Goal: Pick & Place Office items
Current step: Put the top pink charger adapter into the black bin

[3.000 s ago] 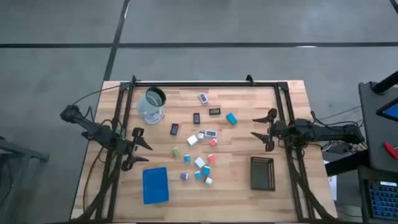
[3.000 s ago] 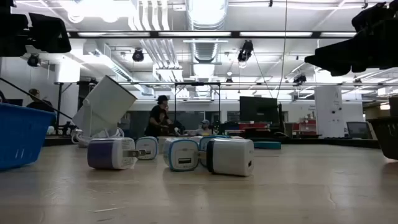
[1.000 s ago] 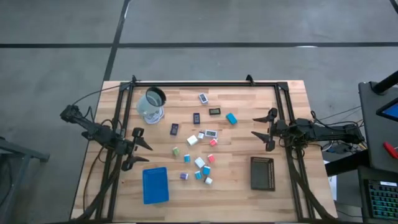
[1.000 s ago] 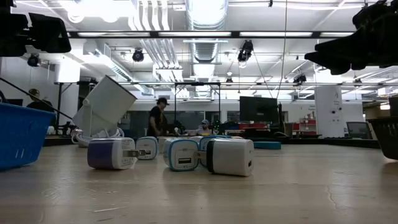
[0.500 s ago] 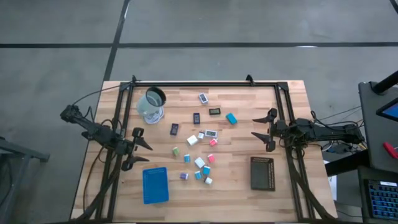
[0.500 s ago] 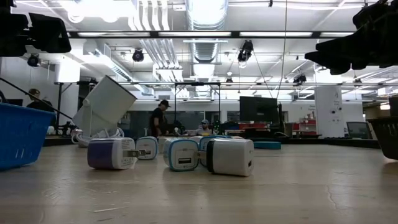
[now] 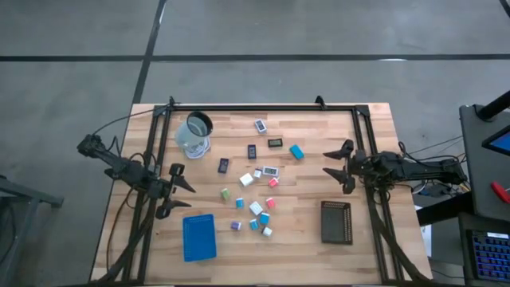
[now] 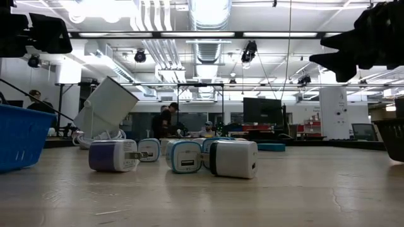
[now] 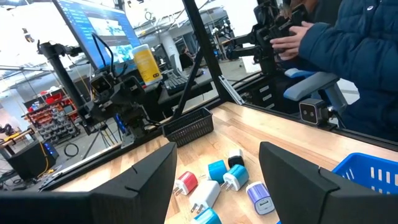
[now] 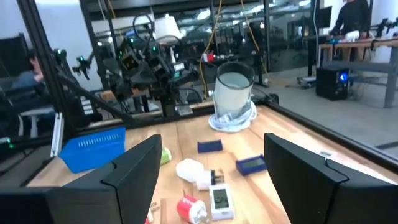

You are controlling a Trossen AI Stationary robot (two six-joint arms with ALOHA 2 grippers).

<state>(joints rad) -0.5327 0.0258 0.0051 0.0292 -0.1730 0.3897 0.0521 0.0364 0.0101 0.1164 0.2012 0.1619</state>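
Office items (image 7: 253, 195) scattered mid-table; left gripper (image 7: 178, 190), right gripper (image 7: 335, 170) jaws wide, empty.

My two arms were dark, slim and jointed, each trailing thin black cables; the left gripper (image 7: 177, 190) and right gripper (image 7: 338, 168) ended in pointed black fingers.
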